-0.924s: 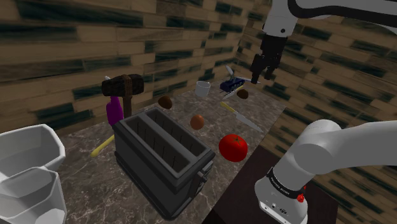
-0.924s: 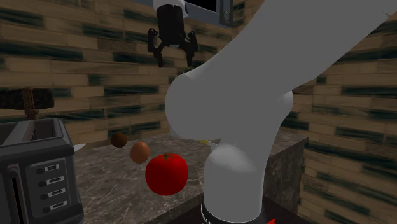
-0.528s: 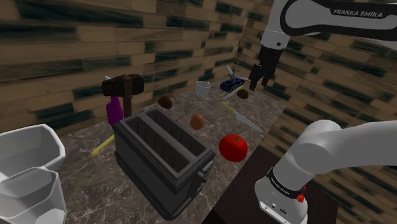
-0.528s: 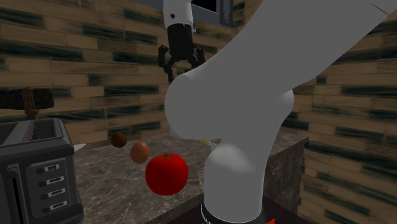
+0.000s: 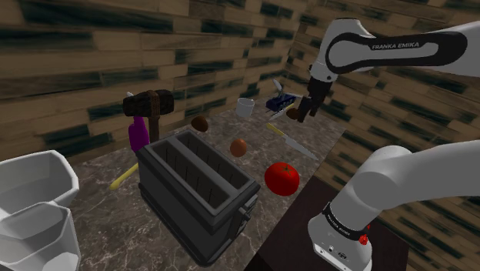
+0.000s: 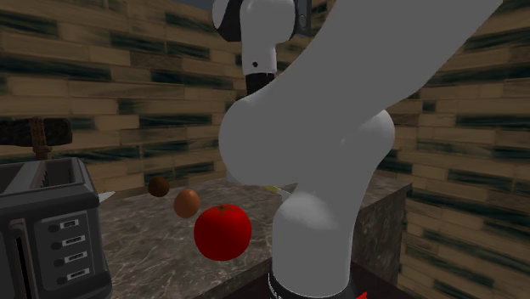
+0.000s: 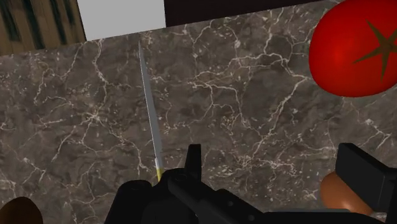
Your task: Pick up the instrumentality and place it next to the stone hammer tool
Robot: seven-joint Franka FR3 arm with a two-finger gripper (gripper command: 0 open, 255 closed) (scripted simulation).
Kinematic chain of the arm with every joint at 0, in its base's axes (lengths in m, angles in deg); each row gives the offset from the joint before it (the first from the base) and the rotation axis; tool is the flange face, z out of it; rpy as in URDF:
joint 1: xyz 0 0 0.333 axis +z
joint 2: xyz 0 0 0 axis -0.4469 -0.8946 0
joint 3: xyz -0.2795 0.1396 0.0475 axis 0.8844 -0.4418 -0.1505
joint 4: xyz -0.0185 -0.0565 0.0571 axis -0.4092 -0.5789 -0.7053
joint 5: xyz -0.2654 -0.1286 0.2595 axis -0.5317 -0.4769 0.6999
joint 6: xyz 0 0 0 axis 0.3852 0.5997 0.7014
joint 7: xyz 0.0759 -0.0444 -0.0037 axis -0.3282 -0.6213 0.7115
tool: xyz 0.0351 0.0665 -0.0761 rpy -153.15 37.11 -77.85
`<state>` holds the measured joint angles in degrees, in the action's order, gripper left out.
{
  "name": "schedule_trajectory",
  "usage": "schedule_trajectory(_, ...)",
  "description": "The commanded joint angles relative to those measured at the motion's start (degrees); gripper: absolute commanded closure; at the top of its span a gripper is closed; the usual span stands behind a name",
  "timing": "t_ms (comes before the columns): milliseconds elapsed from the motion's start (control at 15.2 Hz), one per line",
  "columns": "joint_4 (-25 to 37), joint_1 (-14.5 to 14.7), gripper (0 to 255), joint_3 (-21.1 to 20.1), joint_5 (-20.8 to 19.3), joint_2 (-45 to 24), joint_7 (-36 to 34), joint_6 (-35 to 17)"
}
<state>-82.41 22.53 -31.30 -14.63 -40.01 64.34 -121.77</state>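
Note:
A knife (image 5: 291, 142) with a yellow handle and a thin grey blade lies on the marble counter (image 5: 323, 131), between a brown ball (image 5: 293, 113) and a red tomato (image 5: 281, 178). My black gripper (image 5: 302, 115) hangs low over the counter just above the knife's handle end. In the wrist view the gripper (image 7: 277, 170) is open with nothing between its fingers; the knife (image 7: 148, 105) runs away from beside one finger (image 7: 193, 159). The dark stone hammer (image 5: 150, 104) stands upright behind the toaster (image 5: 196, 189) by the wall; the hammer (image 6: 34, 132) also rises above the toaster (image 6: 51, 229).
A white cup (image 5: 245, 107) and a dark blue toy (image 5: 281, 98) stand at the counter's far end. Two brown balls (image 5: 201, 123) (image 5: 238, 146), a purple bottle (image 5: 137, 135) and a yellow stick (image 5: 123, 175) lie about the toaster. White bins (image 5: 31, 200) sit at the shoulder view's left.
The gripper has come down from high above the counter's far end to just over the knife's handle. In the second exterior view it dropped behind the arm. Nothing on the counter moved.

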Motion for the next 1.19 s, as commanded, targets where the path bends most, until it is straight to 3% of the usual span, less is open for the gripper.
schedule_trajectory(0, -1.11, -0.50, 0, 2.57, -1.32, -2.59, 2.43, -4.55)
schedule_trajectory(330, -2.19, -0.83, 0, 9.04, -3.15, -11.27, 8.51, -15.98)
schedule_trajectory(594, -1.26, 0.25, 0, 14.46, -2.15, -20.25, 14.46, -25.20)
schedule_trajectory(792, 0.42, 2.02, 0, 18.52, 1.37, -28.02, 20.45, -31.80)
schedule_trajectory(1056, 4.02, 4.89, 0, 22.80, 12.44, -39.80, 32.43, -39.24)
schedule_trajectory(1122, 4.13, 4.72, 0, 22.63, 12.82, -40.10, 32.79, -39.38)
